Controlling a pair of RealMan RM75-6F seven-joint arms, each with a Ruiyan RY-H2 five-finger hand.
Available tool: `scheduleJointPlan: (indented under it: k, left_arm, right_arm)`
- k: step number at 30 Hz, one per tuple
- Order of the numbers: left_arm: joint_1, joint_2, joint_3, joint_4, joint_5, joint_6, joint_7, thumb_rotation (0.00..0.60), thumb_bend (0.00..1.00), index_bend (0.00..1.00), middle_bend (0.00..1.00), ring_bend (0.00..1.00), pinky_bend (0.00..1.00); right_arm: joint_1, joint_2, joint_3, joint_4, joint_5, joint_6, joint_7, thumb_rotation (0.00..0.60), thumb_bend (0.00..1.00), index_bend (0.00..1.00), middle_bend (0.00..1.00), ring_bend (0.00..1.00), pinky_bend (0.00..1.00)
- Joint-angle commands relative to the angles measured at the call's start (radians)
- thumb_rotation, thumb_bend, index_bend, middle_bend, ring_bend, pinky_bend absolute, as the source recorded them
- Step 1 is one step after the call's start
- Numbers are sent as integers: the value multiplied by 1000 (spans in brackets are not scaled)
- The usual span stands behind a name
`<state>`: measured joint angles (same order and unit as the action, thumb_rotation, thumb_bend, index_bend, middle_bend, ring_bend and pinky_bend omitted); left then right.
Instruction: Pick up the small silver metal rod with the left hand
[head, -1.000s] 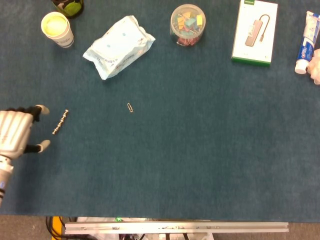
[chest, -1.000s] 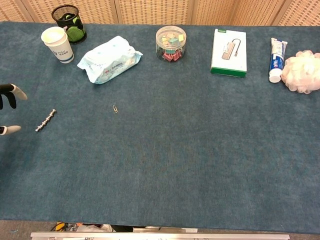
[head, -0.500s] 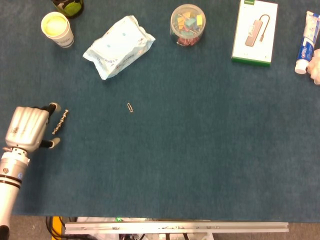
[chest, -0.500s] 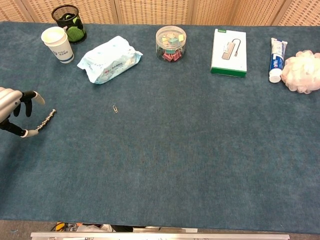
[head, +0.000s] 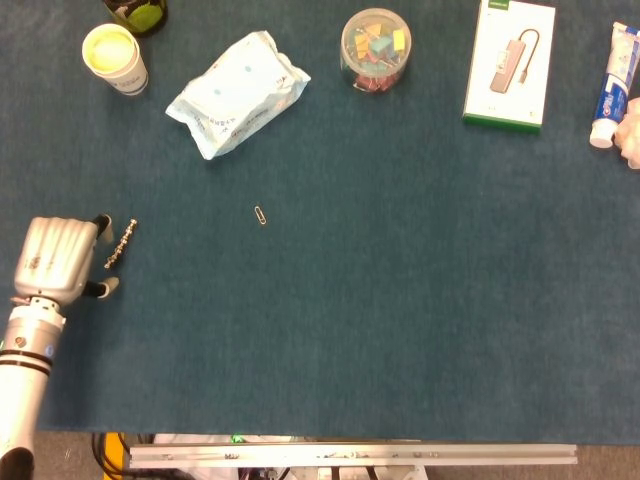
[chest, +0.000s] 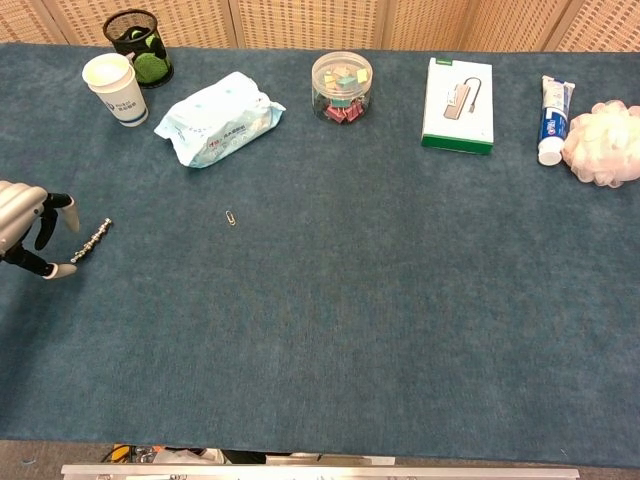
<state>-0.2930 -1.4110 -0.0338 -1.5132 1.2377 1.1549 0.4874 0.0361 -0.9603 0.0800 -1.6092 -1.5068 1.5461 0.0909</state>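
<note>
The small silver metal rod (head: 121, 243) (chest: 91, 241) lies slanted on the blue table cloth near the left edge. My left hand (head: 58, 261) (chest: 28, 232) sits just to the left of it, low over the cloth, its fingers apart on either side of the rod's near end. A fingertip (chest: 62, 271) lies close to the rod's lower end; I cannot tell whether it touches. The hand holds nothing. My right hand is not in either view.
A paperclip (head: 260, 214) lies right of the rod. At the back stand a paper cup (head: 115, 57), a wipes pack (head: 238, 92), a jar of clips (head: 375, 50), a white box (head: 510, 63) and a toothpaste tube (head: 614, 84).
My left hand has moved right from the table's left edge to the rod, then settled with its fingers drawing closer around the rod's lower end. The rod has not moved.
</note>
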Motion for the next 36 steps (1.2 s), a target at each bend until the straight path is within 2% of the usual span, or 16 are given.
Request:
scheduleJointPlan:
  k: [1,17,36]
  left_arm:
    - [-10,-21,-6,18,-14,-10,4,600,104,444,699,731,831]
    - [-49,-99,-30,121,-67,-28,33,600,103,444,704,733,832]
    - [-96,-125,-72,221,-131,-38,96,600,104,445,706,734,832]
  right_arm:
    - [-4,2,-1,1,2,3,4,600,43,369,436,288,311]
    - [-27,12,-2,-2,8,23,6,600,43,369,436,288,311]
    - [-30,14,-1,-15,11,21,-12,600,44,369,436,288,311]
